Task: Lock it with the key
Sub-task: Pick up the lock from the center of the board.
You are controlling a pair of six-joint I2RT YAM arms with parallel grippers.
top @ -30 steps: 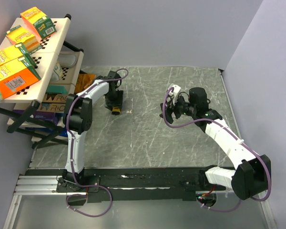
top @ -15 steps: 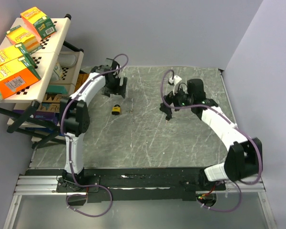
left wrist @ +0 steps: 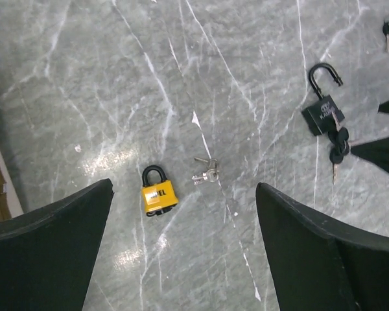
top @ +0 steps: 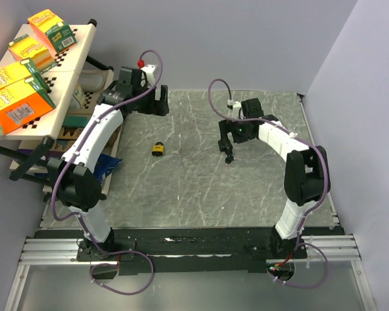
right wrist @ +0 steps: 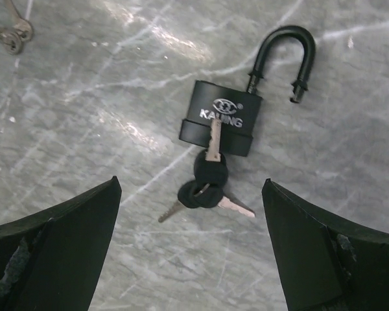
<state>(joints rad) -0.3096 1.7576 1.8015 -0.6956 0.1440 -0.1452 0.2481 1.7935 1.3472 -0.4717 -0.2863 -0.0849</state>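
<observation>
A yellow padlock (top: 157, 149) with its shackle closed lies on the grey marble tabletop (top: 201, 188); the left wrist view shows it (left wrist: 159, 195) too. A small silver key pair (left wrist: 206, 172) lies just right of it. A black padlock (right wrist: 220, 118) lies with its shackle (right wrist: 282, 55) open and a key on top of its body, with a bunch of black-headed keys (right wrist: 209, 186) hanging off it. In the top view it (top: 228, 155) lies below my right gripper (top: 231, 135). My right gripper (right wrist: 191, 259) is open and empty above it. My left gripper (left wrist: 181, 259) is open and empty, high over the yellow padlock, near the table's back (top: 157, 103).
A folding shelf (top: 65, 68) with several yellow boxes (top: 16, 107) stands at the left, with cartons and a blue bag (top: 109, 166) under and beside it. Grey walls close the back and right. The arms' rail (top: 181, 243) runs along the near edge.
My left gripper has lifted off the yellow padlock. My right gripper has moved down, and the black padlock now lies in plain view below it.
</observation>
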